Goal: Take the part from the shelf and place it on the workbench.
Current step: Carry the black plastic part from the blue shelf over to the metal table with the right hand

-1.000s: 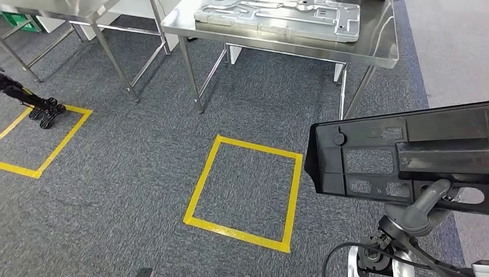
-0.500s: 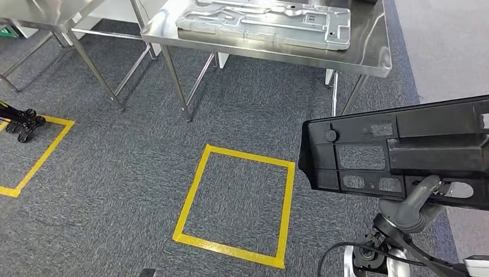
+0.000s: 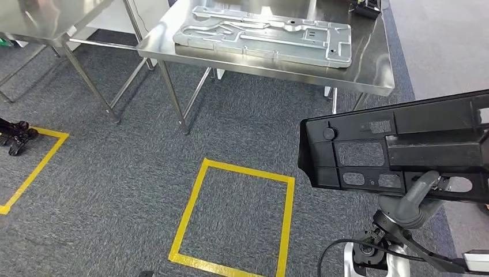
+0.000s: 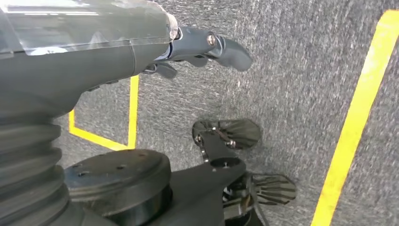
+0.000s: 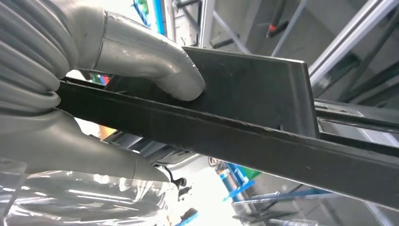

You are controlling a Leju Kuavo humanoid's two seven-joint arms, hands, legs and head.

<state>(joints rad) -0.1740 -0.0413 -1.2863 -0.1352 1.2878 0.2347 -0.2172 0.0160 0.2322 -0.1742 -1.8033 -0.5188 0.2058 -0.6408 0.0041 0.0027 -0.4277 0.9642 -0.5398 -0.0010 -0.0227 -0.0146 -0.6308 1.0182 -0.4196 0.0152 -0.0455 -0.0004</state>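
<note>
The right hand is gripping the black part from below, thumb pressing on it. The part is tilted and long, stretching sideways above the hand. The left hand is hanging with fingers loosely apart, holding nothing.

— Can we read any lettering, label, brand or number anywhere here?

— No, we find none that is legible, on any surface in our three views.

— And signs?

— We see only plain yellow tape squares on the grey carpet, at about eleven to twelve o'clock from us, with no writing on them.
</note>
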